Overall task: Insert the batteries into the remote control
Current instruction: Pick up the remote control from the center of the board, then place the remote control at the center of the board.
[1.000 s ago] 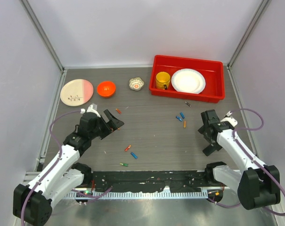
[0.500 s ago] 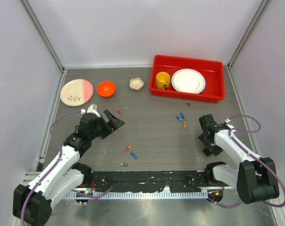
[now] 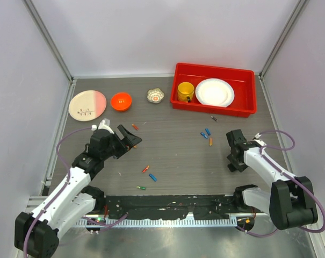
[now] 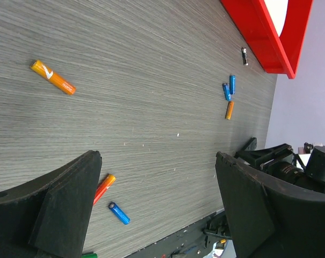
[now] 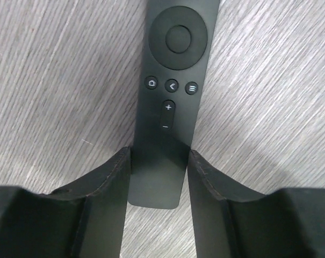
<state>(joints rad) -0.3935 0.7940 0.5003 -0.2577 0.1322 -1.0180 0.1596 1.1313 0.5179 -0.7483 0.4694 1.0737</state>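
The dark grey wood-grain table top (image 5: 55, 64) fills everything under my right wrist camera. My right pincer (image 5: 159, 153) stands narrow, its two black fingers (image 5: 111, 183) set against both long edges of the slim flat black plastic remote control (image 5: 173, 80) near its plain tail end, so I read it as gripped. The remote control lies flat on the table near the right edge, buttons up. Its long axis runs straight out from my palm, and the round pad end points away from me. I judge it light, stiff and smooth-sided, so it could slip. A hold across the width at the bare tail keeps me off the buttons, though the battery door is probably on the hidden underside. My left pincer (image 4: 157, 157) gapes wide and empty over the small coloured cylindrical batteries (image 4: 53, 77), scattered well apart from the remote control.
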